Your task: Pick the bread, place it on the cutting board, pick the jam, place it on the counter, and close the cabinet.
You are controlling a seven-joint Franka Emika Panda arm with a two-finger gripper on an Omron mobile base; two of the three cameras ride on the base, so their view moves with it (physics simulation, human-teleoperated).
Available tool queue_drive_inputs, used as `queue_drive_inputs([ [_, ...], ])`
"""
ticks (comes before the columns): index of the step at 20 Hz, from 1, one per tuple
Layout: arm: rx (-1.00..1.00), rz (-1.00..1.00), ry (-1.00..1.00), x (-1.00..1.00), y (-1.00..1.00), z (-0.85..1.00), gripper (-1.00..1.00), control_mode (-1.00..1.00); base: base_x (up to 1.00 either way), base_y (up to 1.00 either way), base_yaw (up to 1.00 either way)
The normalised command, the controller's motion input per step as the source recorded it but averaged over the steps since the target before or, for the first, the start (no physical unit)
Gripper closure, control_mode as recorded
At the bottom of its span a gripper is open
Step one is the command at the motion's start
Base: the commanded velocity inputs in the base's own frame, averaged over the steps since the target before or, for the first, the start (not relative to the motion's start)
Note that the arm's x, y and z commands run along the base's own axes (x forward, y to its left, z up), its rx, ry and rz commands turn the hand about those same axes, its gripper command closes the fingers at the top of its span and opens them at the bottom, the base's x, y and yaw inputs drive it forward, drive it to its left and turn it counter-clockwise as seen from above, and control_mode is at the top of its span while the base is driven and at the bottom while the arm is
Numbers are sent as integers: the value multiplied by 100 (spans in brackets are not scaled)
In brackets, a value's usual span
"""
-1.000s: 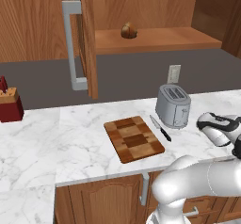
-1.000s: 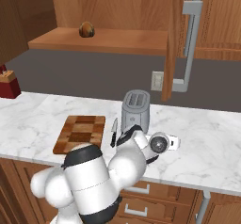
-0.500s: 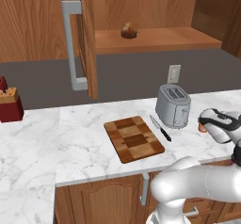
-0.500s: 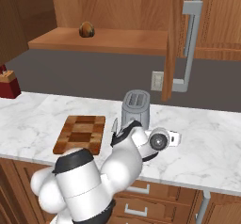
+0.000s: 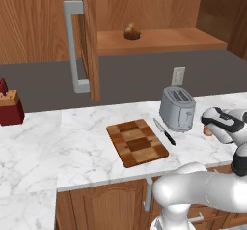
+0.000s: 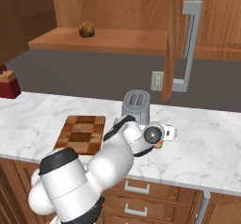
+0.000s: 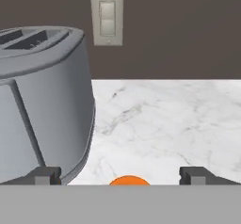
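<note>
- Since a second ago my hand has edged slightly toward the toaster [image 5: 177,107], low over the counter [image 5: 96,147].
- Pincer [image 7: 120,180] stands wide open; one fingertip [image 7: 43,176] sits at the toaster's base, the other [image 7: 200,176] over bare marble.
- Jam [image 7: 128,180] lies between the tips at 6 o'clock in the hand view, touching neither.
- Bread [image 5: 131,31] sits in the open cabinet [image 5: 159,39], unmoved.
- Cutting board [image 5: 137,141] lies at 9 o'clock from the toaster, a knife [image 5: 164,131] between them.
</note>
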Motion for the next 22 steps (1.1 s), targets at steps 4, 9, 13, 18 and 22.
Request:
queue_drive_inputs([
  [4,0,0,2,-4,25,31,-100,-100,0,0,0],
  [9,0,0,4,0,21,28,-100,-100,0,0,0],
  [13,0,0,2,0,17,29,-100,-100,0,0,0],
  [18,0,0,0,0,24,29,-100,-100,0,0,0],
  [22,0,0,0,0,23,29,-100,-100,0,0,0],
])
